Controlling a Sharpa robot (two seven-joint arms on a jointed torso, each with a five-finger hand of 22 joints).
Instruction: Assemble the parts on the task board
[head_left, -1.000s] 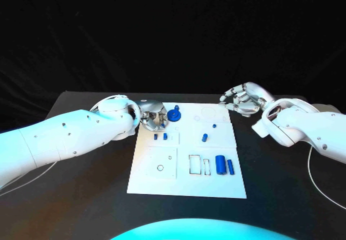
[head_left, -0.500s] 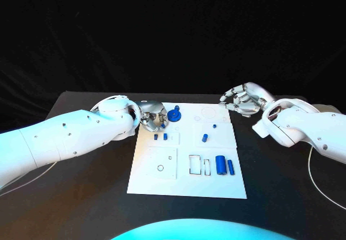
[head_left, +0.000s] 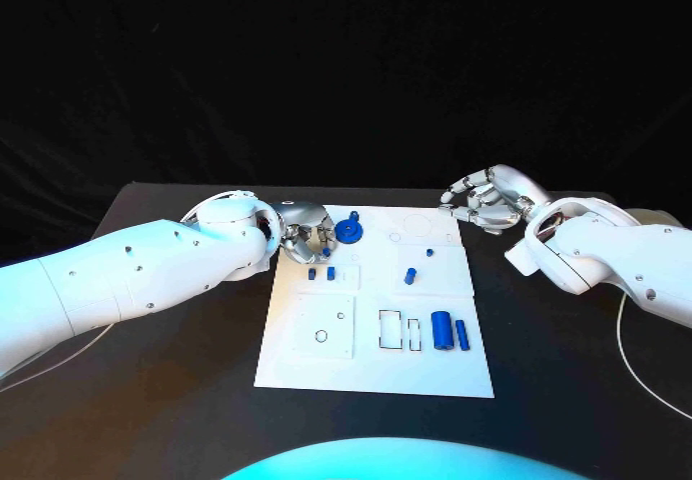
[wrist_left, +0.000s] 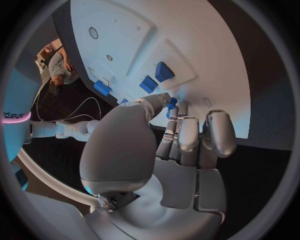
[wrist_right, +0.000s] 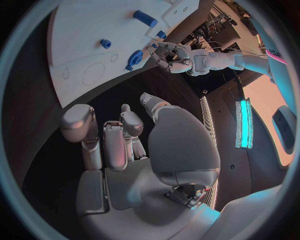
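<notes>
The white task board lies mid-table with blue parts on it. My left hand hangs over the board's far left edge, just left of a blue round part. In the left wrist view its thumb and a finger pinch a small blue part. Two small blue blocks sit in a recess just in front of that hand. My right hand hovers off the board's far right corner, fingers curled in around nothing.
A blue oblong piece and a small blue stud lie mid-board. Two blue cylinders lie beside a rectangular slot at the near right. Black table surrounds the board.
My left hand has hardly moved. The right hand and the loose parts have stayed put.
</notes>
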